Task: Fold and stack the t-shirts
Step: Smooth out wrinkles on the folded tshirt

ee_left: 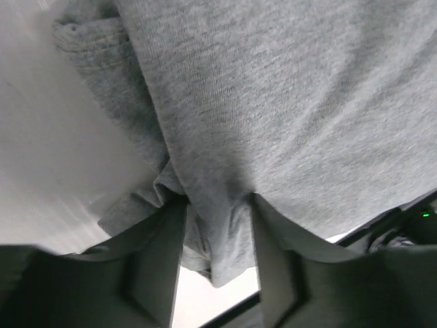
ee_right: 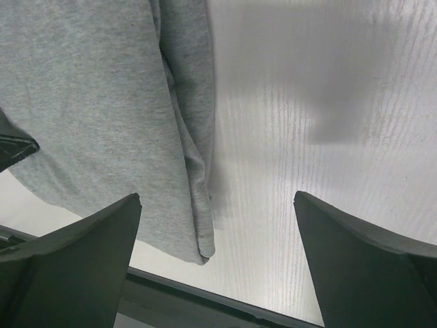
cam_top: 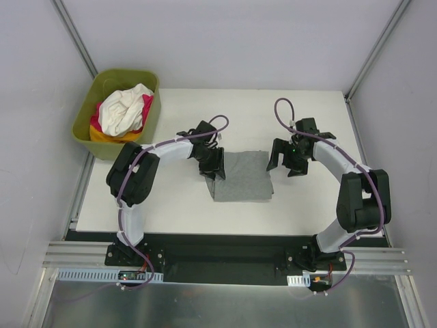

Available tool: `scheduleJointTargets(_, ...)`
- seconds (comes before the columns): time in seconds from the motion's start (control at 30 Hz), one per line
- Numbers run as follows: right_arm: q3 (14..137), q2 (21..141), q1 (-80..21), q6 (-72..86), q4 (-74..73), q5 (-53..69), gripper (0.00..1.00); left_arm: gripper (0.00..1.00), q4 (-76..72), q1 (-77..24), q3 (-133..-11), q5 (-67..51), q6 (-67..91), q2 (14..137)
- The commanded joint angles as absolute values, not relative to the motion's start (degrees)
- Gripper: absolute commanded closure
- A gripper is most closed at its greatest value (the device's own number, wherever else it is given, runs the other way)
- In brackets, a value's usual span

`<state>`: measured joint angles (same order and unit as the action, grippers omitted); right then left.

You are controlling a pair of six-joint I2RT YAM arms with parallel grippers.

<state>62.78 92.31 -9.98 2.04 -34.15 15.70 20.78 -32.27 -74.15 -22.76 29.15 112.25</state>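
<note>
Between the two pairs of jaws: a plain heather-grey cotton t-shirt (cam_top: 242,176), folded to a rough rectangle and lying flat on the white surface (cam_top: 177,212).

Left jaws: partly open and opening wider around a bunched pleat of the grey cloth (ee_left: 287,102) at the edge of the shirt nearest to them, with several layers gathered just outside the gap.

Right jaws: spread wide and holding nothing, at the doubled edge of the shirt (ee_right: 89,102) on their side. A strip of that edge between them, otherwise bare surface.

Well away from both, beyond the left jaws: an olive-green plastic tub (cam_top: 80,123) holding a crumpled white shirt (cam_top: 123,109), a magenta-pink one (cam_top: 147,106) and an orange-yellow one (cam_top: 109,135), all unfolded.

Judging from the creases, light, soft and limp. No stiffness to hold a shape when lifted, so likely to sag and open from one corner only. Not fragile and probably not slippery, though the layers may slide over each other.

Best to grip at the folded edge, through all layers together, with both jaws at matching points. Worth keeping the lift low and slow.
</note>
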Motion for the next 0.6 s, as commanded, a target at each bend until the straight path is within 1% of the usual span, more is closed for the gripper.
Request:
scheduleJointTargets(0.0,65.3,88.51,-10.02,1.23,-35.42,16.17,0.01,0.4,20.48,-32.61,-74.18,-21.27,29.35,106.44)
scheduleJointTargets(0.1,64.95,87.89,-10.11,1.23,-35.42,15.91,0.01,0.36,20.57,-32.7,-73.05,-20.75,30.14,104.16)
scheduleJointTargets(0.13,64.86,87.8,-10.19,1.14,-35.51,15.91,0.01,0.33,20.65,-32.7,-72.52,-20.48,30.41,103.11)
scheduleJointTargets(0.2,64.43,87.72,-10.2,1.06,-35.6,15.91,0.01,0.3,21.18,-32.7,-70.76,-19.43,30.85,102.31)
scheduleJointTargets(0.23,64.25,87.63,-10.2,0.97,-35.6,15.91,0.01,0.25,21.36,-32.7,-70.06,-19.08,31.02,101.87)
scheduleJointTargets(0.33,63.9,87.54,-10.11,0.88,-35.68,15.82,0.01,0.24,22.32,-32.87,-68.64,-19.42,31.81,102.21)
scheduleJointTargets(0.4,63.81,87.45,-10.19,0.79,-35.6,15.82,0.01,0.22,22.85,-33.31,-68.29,-19.95,31.99,102.65)
scheduleJointTargets(0.57,63.81,87.8,-10.2,0.79,-35.6,15.73,0.01,0.22,23.2,-34.72,-68.99,-19.86,32.78,106.16)
